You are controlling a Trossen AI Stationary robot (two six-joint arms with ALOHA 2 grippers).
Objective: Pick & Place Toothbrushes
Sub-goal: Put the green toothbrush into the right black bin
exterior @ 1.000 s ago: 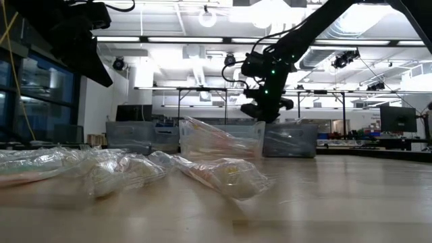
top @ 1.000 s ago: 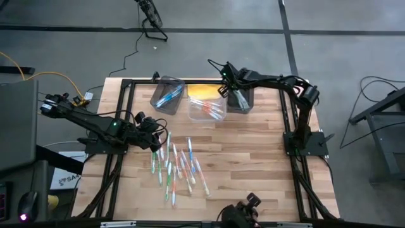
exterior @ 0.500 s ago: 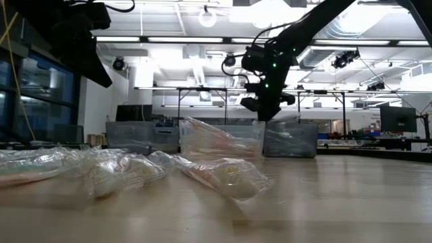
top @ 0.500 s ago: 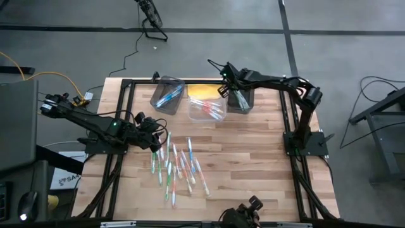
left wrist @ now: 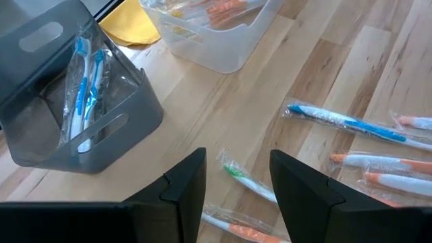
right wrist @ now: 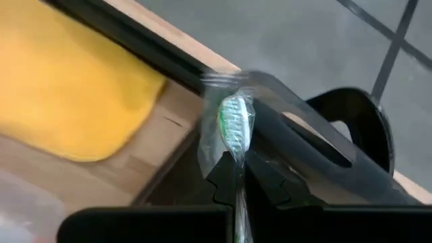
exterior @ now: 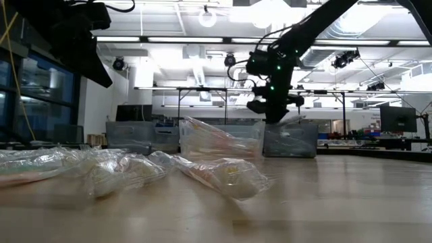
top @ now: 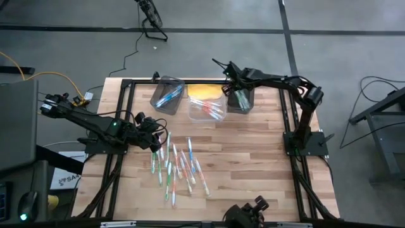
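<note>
Several wrapped toothbrushes (top: 177, 164) with green, blue and orange handles lie flat on the wooden table. My left gripper (top: 156, 138) hovers open at the heap's left end; a green toothbrush (left wrist: 246, 179) lies on the table below the gap between its fingers (left wrist: 236, 185). My right gripper (top: 231, 81) is at the far side, over the right dark bin (top: 240, 98), shut on a wrapped green toothbrush (right wrist: 233, 125). The left dark bin (top: 166, 95) holds blue toothbrushes, the clear bin (top: 207, 104) orange ones. My right gripper pinches the wrapped green toothbrush between its two fingertips (right wrist: 223, 179), just below the bristle head (right wrist: 233, 121). The head and the clear wrapper stick out past the fingertips. The fingers slant down from above the bin's rim (right wrist: 304, 148). The handle runs down between the fingers.
A yellow cloth (top: 204, 92) lies on the table behind the clear bin. A black frame (top: 126, 85) runs along the table's edges. Bare wood lies on the table's right half (top: 253, 158).
My right gripper has rolled a little about its own pointing line while staying over the right dark bin, still shut on the green toothbrush. My left gripper has kept still.
</note>
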